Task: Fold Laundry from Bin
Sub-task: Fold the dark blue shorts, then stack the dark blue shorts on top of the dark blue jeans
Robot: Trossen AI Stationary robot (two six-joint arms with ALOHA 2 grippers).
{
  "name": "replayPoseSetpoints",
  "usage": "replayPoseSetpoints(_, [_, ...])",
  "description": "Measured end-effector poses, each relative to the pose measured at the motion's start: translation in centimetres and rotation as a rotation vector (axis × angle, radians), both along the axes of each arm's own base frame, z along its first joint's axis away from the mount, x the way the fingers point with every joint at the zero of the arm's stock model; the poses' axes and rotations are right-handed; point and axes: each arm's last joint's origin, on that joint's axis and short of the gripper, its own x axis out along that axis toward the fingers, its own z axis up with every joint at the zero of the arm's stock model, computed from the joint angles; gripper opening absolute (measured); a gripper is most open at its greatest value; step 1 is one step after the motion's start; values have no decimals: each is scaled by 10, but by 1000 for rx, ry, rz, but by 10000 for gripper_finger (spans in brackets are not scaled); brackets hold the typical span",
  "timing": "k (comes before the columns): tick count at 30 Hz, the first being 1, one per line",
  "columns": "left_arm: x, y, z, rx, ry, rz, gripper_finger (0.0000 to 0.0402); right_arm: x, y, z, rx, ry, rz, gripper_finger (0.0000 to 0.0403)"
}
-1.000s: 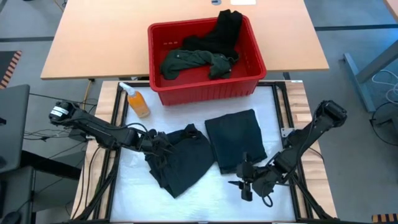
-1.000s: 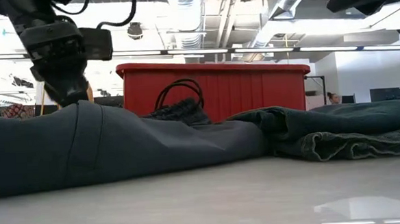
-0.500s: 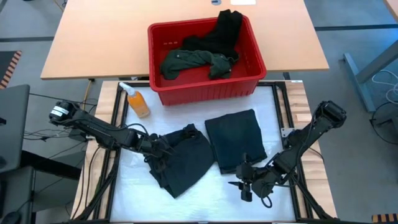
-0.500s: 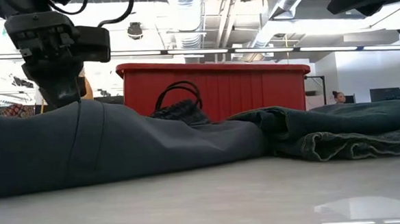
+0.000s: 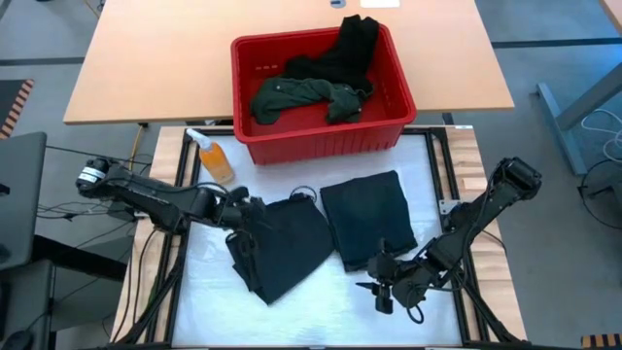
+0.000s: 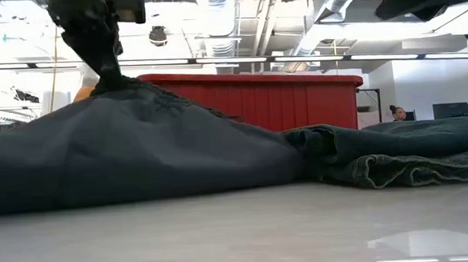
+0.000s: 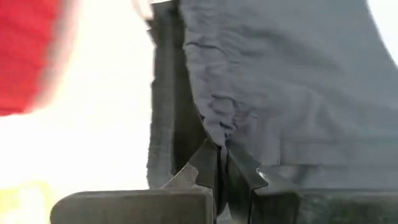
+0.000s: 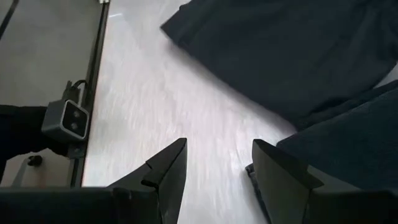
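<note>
Pinching a fold of a dark garment (image 5: 282, 248) between its closed fingers (image 7: 205, 165), the left pincer (image 5: 255, 210) holds the cloth's upper left edge raised into a peak above the white-covered counter (image 5: 209, 282). In the low view that peak rises under the pincer (image 6: 106, 69), with the rest of the piece sloping down to the counter top on either side. The left wrist view shows the fabric bunched and creased where the two dark fingers meet on it.

Just to the right of that piece lies a folded pair of dark jeans (image 5: 367, 219), flat on the counter and touching the first garment along one edge; the low view shows its hem (image 6: 396, 166) resting on the surface.

The right pincer (image 5: 382, 288) hovers high near the counter's front edge, just in front of the jeans, its fingers (image 8: 168, 168) spread apart with nothing between them.

Behind the working area stands the red bin (image 5: 321, 136), its slotted wall facing the arms. Inside it lie a crumpled dark green shirt (image 5: 301, 95) and a black piece (image 5: 352, 44) draped toward the far right corner. An orange bottle (image 5: 212, 156) stands beside the bin's left front corner.
</note>
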Motion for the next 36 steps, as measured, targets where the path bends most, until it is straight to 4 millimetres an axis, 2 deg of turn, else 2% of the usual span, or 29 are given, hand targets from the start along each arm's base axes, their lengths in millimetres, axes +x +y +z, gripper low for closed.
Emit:
replayPoseSetpoints(4, [-1,18,-3,27,44,75,0,4,-5,0,0,0,-22,207])
replayPoseSetpoints(9, [4,31,-28,40,173,133,0,7,-9,0,0,0,-38,207])
replayPoseSetpoints(14, [14,36,-51,115,279,182,5,6,-8,0,0,0,-34,207])
replayPoseSetpoints(18, [17,36,-63,133,376,170,34,4,-6,0,0,0,-25,207])
replayPoseSetpoints(20, [16,36,-60,143,428,180,53,4,-5,0,1,-1,-21,207])
replayPoseSetpoints(23, [15,36,-45,171,461,209,83,6,-6,0,-15,-4,-13,207])
replayPoseSetpoints(28, [14,29,-9,188,388,221,119,12,-9,4,-38,-44,11,207])
replayPoseSetpoints(31, [10,24,4,179,353,207,129,17,-11,7,-46,-83,24,207])
replayPoseSetpoints(34, [3,17,10,82,289,267,130,21,-13,9,-45,-107,21,207])
replayPoseSetpoints(36, [2,4,8,-44,234,254,130,23,-15,10,-37,-117,13,207])
